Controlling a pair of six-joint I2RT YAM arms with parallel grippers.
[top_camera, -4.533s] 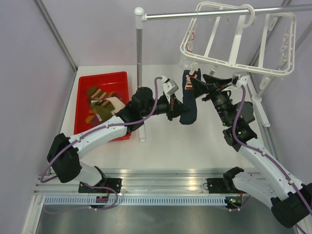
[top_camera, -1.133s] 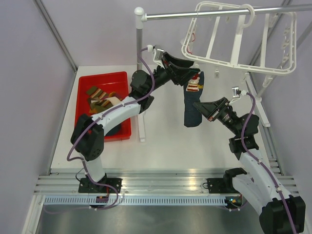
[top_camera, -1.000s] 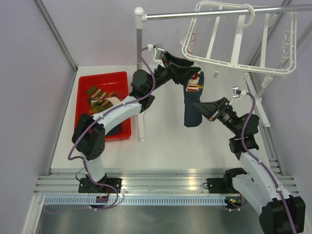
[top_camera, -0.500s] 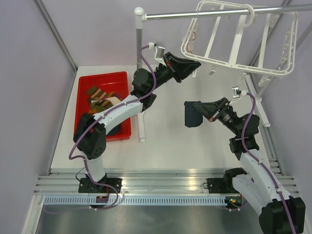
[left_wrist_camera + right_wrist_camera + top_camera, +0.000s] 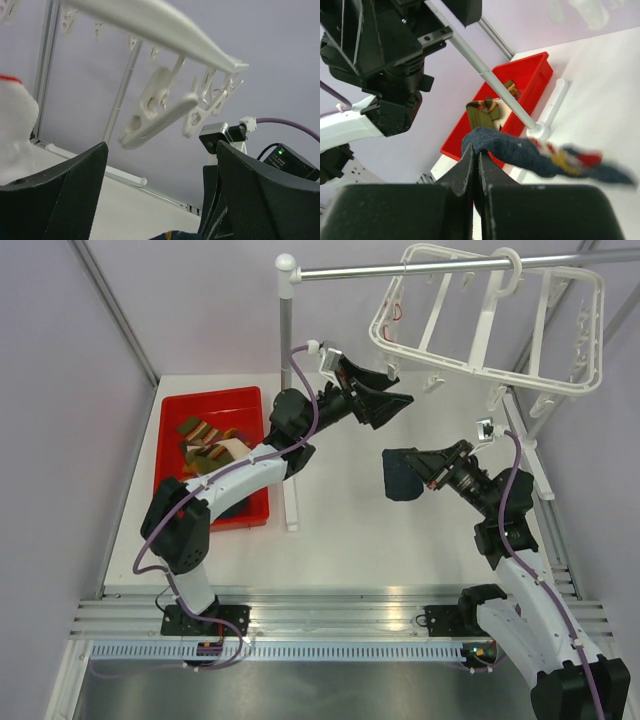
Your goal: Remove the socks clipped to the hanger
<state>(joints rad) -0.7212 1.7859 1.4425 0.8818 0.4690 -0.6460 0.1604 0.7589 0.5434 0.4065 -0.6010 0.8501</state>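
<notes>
1. The right gripper (image 5: pixel 423 468) is clamped tight on the dark navy sock (image 5: pixel 402 476). The sock hangs bunched from its tips above the middle of the bench (image 5: pixel 340 530), apart from the hanger (image 5: pixel 489 320).
2. The left gripper (image 5: pixel 395 402) is spread wide and holds nothing. It sits just below the hanger's near left corner, and 1 white clip (image 5: pixel 160 115) dangles ahead of its fingers.
3. The hanger hangs from the metal pole (image 5: pixel 400 271) over the far right corner.
4. Other socks (image 5: pixel 205 447) lie in the red bin (image 5: pixel 210 395) at the left edge.
</notes>
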